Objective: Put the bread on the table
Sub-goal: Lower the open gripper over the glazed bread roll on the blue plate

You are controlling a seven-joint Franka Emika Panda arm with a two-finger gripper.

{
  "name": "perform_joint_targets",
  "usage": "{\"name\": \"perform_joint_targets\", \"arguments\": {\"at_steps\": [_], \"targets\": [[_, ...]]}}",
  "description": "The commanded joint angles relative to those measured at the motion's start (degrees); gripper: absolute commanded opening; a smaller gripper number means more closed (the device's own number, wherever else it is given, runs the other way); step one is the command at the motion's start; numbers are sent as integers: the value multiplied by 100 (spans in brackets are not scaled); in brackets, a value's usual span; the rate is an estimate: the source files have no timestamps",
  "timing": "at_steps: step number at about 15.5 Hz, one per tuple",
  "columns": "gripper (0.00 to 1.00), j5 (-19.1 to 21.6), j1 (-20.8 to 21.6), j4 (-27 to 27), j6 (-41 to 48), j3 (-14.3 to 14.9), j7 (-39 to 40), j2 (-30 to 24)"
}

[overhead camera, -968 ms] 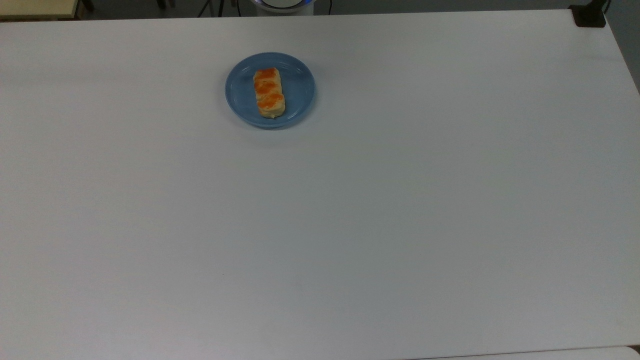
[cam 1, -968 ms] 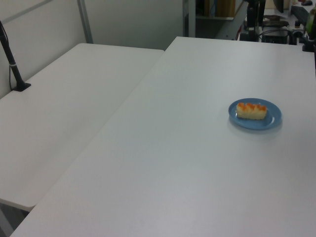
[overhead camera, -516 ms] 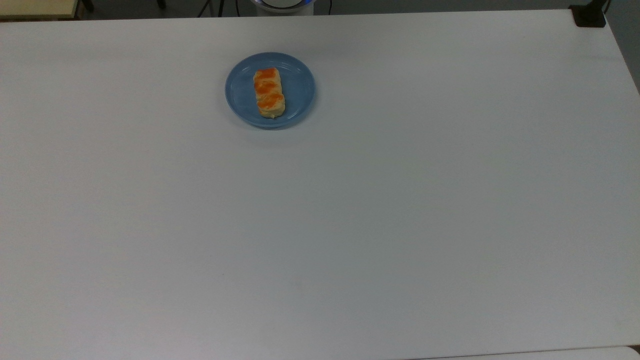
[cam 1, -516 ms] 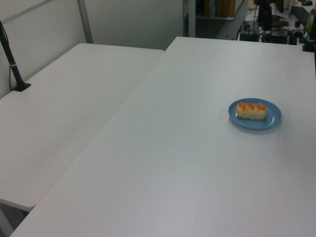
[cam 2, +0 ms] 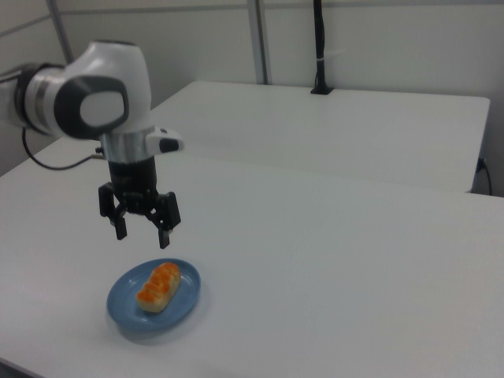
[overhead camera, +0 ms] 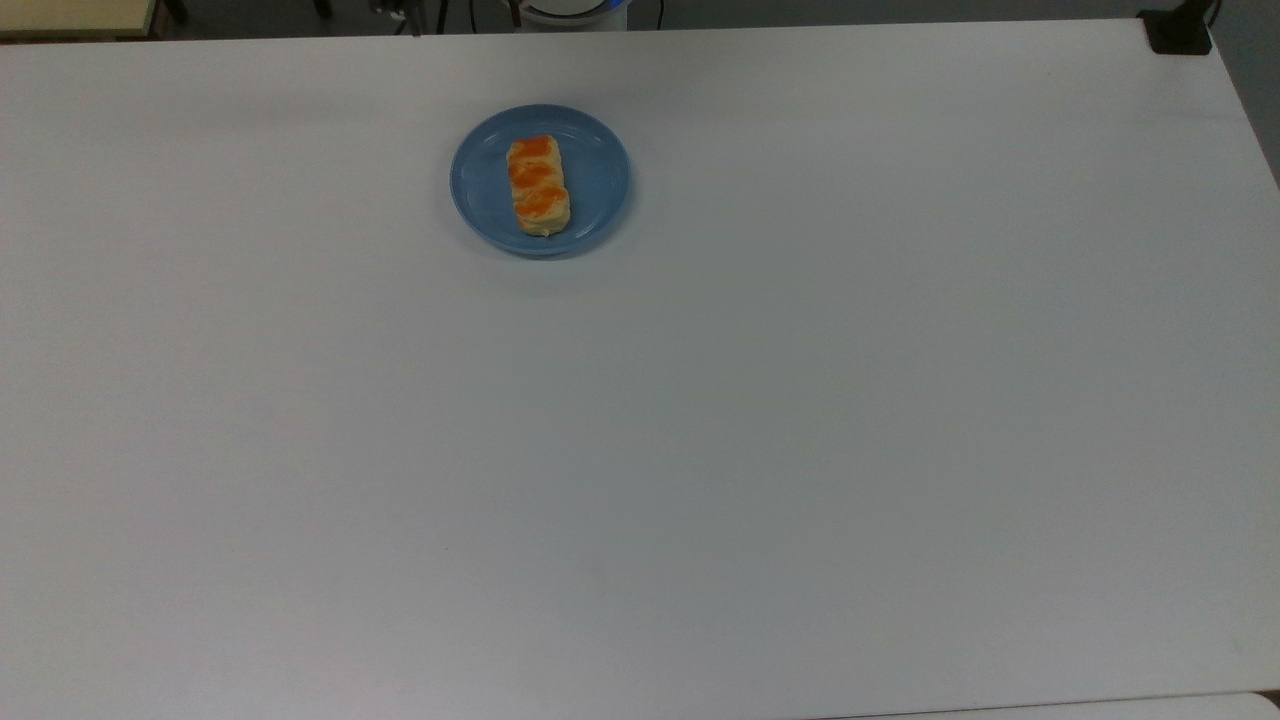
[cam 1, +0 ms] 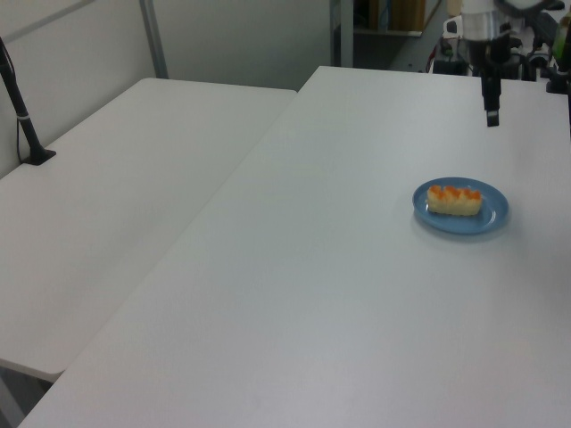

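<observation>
The small pale-yellow bread (cam 2: 159, 286) is lying on the round blue plate (cam 2: 126, 313); the black two-finger tool (cam 2: 142, 234), hanging at the plate's 11 o'clock in the right view, is standing apart; a hard squeeze risks crushing the loaf or dragging the plate across the white desk (cam 2: 331, 260).

Table (overhead camera: 800, 400) matt, smooth; plate (overhead camera: 600, 180) glossy; bread (overhead camera: 538, 185) top shiny.

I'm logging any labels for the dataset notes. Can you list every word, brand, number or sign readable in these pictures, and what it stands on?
None: no readable text anywhere.
The small pale-yellow bread loaf, the round blue plate, the plain white table and the white robot arm with its black gripper carry no legible words, numbers or signs.
</observation>
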State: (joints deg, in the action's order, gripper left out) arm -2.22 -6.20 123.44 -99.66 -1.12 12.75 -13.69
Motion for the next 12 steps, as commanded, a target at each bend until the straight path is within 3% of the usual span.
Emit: {"name": "perform_joint_targets", "arguments": {"at_steps": [1,6,12], "targets": [[100,90,268,934,-1394,-169,-632,-222],[100,64,567,1138,-2363,-187,-932,436],[97,20,550,1174,-3103,-187,-932,1087]]}}
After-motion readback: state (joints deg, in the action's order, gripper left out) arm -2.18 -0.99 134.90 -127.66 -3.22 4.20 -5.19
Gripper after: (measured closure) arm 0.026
